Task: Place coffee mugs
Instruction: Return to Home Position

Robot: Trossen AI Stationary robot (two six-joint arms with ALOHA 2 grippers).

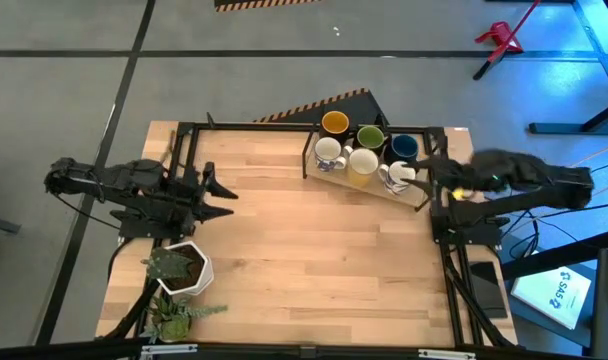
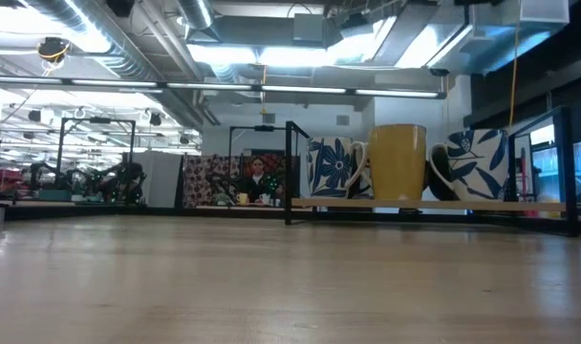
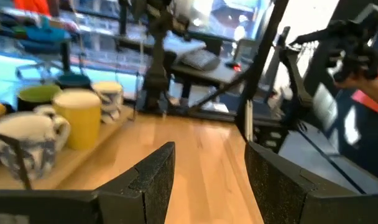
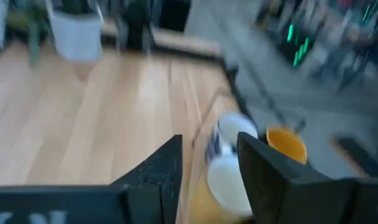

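All 6 round handled ceramic mugs (image 1: 362,162) stand clustered on the low wooden shelf (image 2: 520,204) at the pale wooden counter's (image 1: 314,240) far edge. Right pincer (image 4: 209,139), apart and empty, hangs well above the nearest blue-patterned white mug (image 1: 396,176), clear of it. Left pincer (image 3: 211,147), apart, waits far left

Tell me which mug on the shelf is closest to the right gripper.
The white blue-patterned mug, rightmost in the front row; the right gripper is well above it, the rest farther off.
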